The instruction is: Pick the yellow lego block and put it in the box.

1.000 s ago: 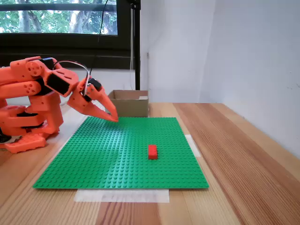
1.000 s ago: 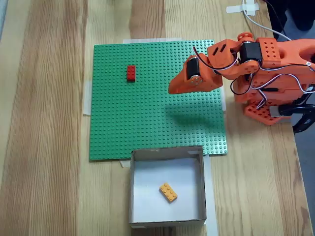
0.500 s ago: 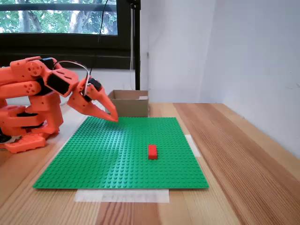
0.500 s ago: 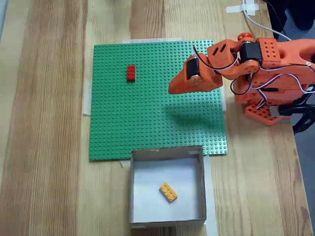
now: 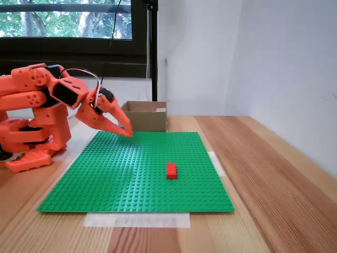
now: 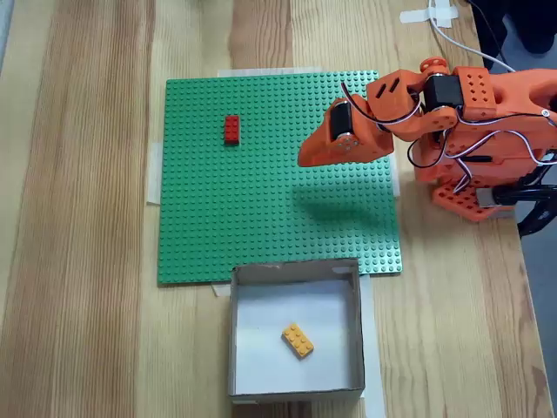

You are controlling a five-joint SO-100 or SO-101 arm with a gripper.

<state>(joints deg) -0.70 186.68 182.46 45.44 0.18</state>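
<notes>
We find the yellow lego block (image 6: 298, 340) lying inside the box (image 6: 295, 394), tilted on its pale floor. The gripper (image 6: 305, 159) hangs above the green baseplate (image 6: 226, 218), its jaws pressed together and holding nothing. A red brick (image 6: 231, 129) sits on the baseplate, well apart.

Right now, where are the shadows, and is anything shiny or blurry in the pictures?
In a fixed view from above, the gripper throws a soft dark shadow on the green baseplate beneath it, and the box floor looks pale and evenly lit. In a fixed view from the side, daylight from the window leaves a pale sheen on the baseplate's near left; everything looks sharp.
</notes>
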